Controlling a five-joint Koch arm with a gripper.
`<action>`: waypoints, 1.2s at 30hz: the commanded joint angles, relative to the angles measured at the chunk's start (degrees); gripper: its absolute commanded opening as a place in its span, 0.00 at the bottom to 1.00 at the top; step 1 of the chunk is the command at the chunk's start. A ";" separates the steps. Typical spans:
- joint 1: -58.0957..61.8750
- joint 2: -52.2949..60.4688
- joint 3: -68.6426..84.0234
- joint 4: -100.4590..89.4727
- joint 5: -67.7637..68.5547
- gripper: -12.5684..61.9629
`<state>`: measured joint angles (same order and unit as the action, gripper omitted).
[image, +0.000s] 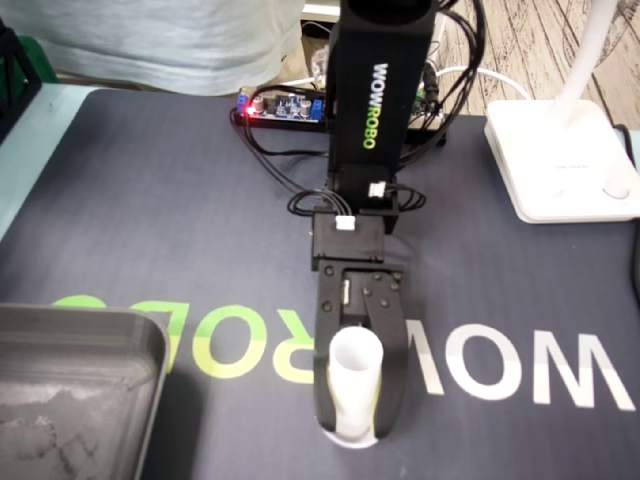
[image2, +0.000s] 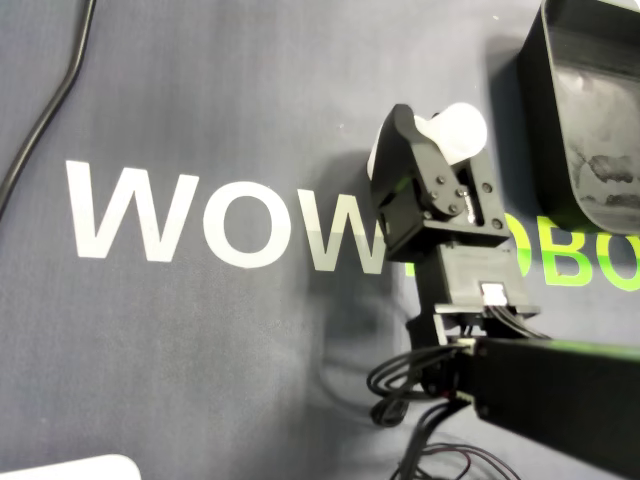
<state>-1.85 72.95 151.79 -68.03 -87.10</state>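
A white plastic cylinder (image: 353, 372) stands on the dark mat (image: 150, 200) over the printed WOWROBO lettering, near the mat's front edge. The black gripper (image: 355, 425) reaches down from the arm, one jaw on each side of the cylinder and pressed against it. In the overhead view the cylinder's rounded top (image2: 458, 128) shows between the jaws of the gripper (image2: 435, 140). A white bit peeks out left of the left jaw. I cannot tell whether the cylinder rests on the mat or is lifted slightly.
A grey tray (image: 80, 380) sits at the front left, and in the overhead view this tray (image2: 590, 100) is at the top right. A white lamp base (image: 560, 160) stands at the back right. A circuit board (image: 280, 105) and cables lie by the arm's base.
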 joint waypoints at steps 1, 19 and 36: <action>-0.88 2.29 0.09 -4.75 0.70 0.25; -1.14 14.59 2.20 -1.49 1.14 0.25; 10.90 41.92 -22.94 55.90 26.98 0.25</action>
<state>8.61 114.08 132.45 -10.72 -61.96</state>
